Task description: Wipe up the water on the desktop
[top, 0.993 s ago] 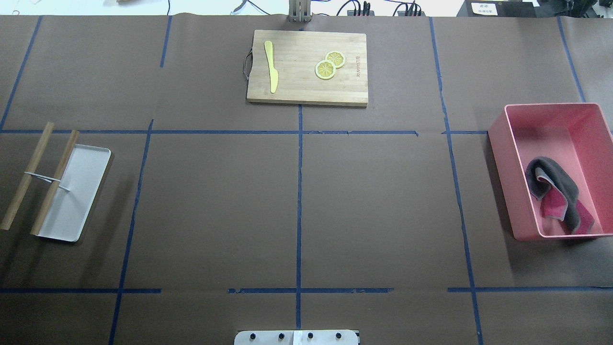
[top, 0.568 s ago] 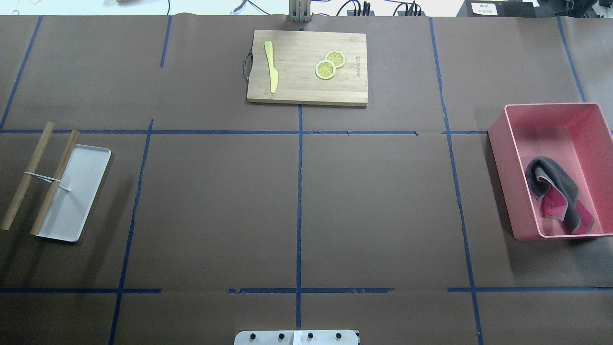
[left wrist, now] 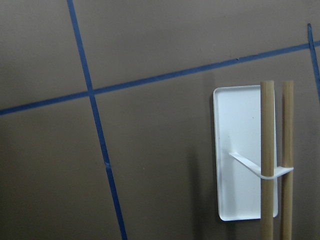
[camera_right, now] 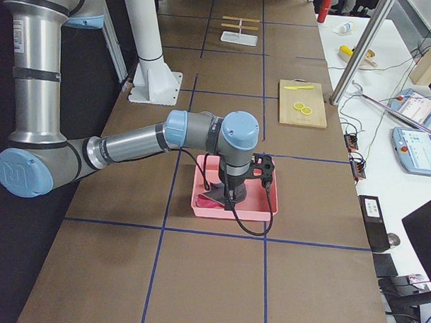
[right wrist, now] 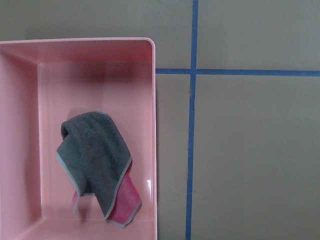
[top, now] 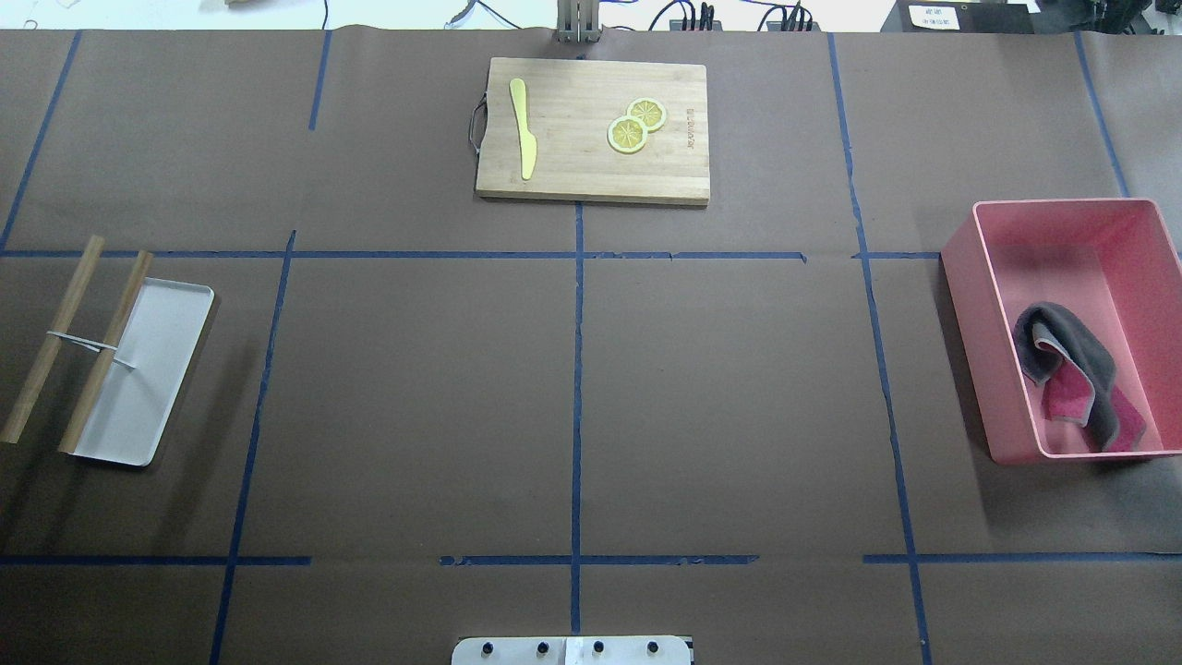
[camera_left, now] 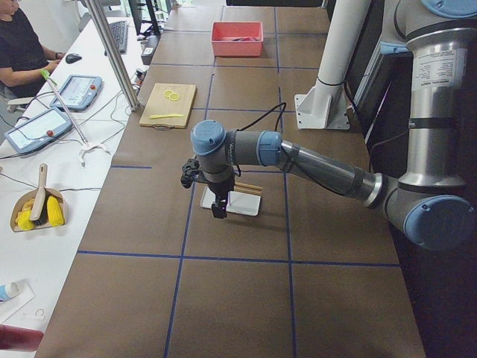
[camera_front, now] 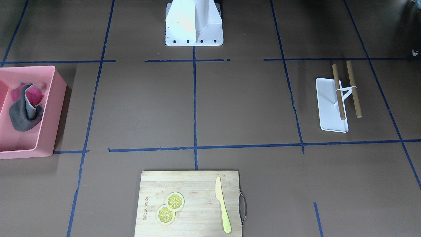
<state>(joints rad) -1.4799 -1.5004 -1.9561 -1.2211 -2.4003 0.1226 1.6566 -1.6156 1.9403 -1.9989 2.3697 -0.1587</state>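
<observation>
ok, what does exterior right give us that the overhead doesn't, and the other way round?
Only exterior right: the right arm, its gripper hanging over the pink bin and covering part of its contents; whether it is open or shut cannot be told. Only overhead: the whole grey-and-pink cloth lying in the bin, with no arm in frame. Both: the desktop, the cutting board with the yellow knife and lemon slices, and the white tray with its two wooden sticks.

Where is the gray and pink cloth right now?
In the overhead view the cloth lies crumpled inside the pink bin at the desktop's right edge, on the robot's right side.
</observation>
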